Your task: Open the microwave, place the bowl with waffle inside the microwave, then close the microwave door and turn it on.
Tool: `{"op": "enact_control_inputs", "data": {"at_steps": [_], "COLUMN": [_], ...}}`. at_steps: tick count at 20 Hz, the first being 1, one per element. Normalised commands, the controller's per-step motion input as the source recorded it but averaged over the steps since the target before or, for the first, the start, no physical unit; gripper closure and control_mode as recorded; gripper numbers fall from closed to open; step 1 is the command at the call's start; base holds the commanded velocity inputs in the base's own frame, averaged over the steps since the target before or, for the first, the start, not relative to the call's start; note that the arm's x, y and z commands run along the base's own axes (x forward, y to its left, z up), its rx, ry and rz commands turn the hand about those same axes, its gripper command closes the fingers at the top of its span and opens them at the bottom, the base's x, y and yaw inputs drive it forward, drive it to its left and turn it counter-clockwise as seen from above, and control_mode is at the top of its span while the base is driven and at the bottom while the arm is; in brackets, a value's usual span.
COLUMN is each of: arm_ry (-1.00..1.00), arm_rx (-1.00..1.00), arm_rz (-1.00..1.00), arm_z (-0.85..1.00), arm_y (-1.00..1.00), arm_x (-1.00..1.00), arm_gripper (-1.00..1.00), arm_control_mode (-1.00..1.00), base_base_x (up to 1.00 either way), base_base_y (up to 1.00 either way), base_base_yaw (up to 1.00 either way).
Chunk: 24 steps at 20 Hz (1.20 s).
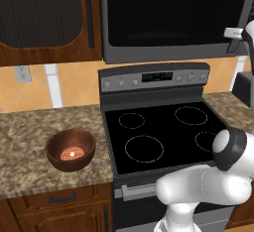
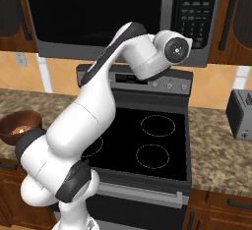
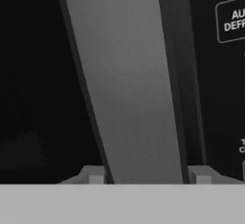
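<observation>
Gripper [image 3: 146,177] straddles the microwave [image 1: 173,18] handle [image 3: 127,84], contact unclear.

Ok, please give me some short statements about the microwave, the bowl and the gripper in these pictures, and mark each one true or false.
1. The microwave door is shut. True.
2. The bowl stands on the stove top. False: it stands on the granite counter, to the left of the stove.
3. The waffle lies inside the bowl. True.
4. The gripper carries the bowl. False: in the hand view its jaws stand open, one on each side of the microwave's grey bar handle.
5. The bowl is already inside the microwave. False: it is on the counter, and the door is closed.
</observation>
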Motion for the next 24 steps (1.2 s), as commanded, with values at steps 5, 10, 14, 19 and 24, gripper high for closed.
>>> {"op": "enact_control_inputs", "data": {"at_steps": [5, 10, 14, 19, 24], "arm_ry": [-0.02, -0.04, 0.0, 0.06, 0.16], "arm_rx": [0.0, -0.05, -0.13, -0.34, -0.35], "arm_rz": [0.09, 0.0, -0.05, -0.08, -0.04], "arm_z": [0.25, 0.62, 0.69, 0.46, 0.28], "arm_y": [1.0, 1.0, 1.0, 1.0, 1.0], "arm_x": [-0.09, -0.74, -1.0, -0.97, -0.85], "arm_gripper": [1.0, 1.0, 1.0, 1.0, 1.0], "arm_control_mode": [-1.0, -1.0, -1.0, -1.0, -1.0], "base_base_x": [0.0, 0.0, 0.0, 0.0, 0.0], "base_base_y": [0.0, 0.0, 0.0, 0.0, 0.0], "base_base_yaw": [0.0, 0.0, 0.0, 0.0, 0.0]}}
